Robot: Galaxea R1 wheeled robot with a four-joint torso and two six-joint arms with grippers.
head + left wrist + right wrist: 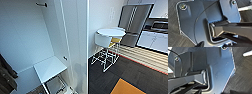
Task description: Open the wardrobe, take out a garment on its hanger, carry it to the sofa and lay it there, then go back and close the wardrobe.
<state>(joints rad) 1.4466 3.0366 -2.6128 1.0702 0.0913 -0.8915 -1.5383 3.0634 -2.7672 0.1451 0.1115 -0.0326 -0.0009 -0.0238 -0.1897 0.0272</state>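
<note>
One wardrobe [25, 32] stands open close before the robot, on its left-hand side, its white interior showing. A short dark rail peg [41, 4] juts out near the top, and a white shelf [50, 67] sits low inside. A dark garment [6, 75] hangs at the wardrobe's near left edge. Past its right side panel, a round white table [111, 32] stands with a white chair [102, 40] just beside it, a stainless refrigerator [135, 22] behind them. Both wrist cameras look down on dark carpet [173, 37]. The left gripper and the right gripper are both spread fully open
</note>
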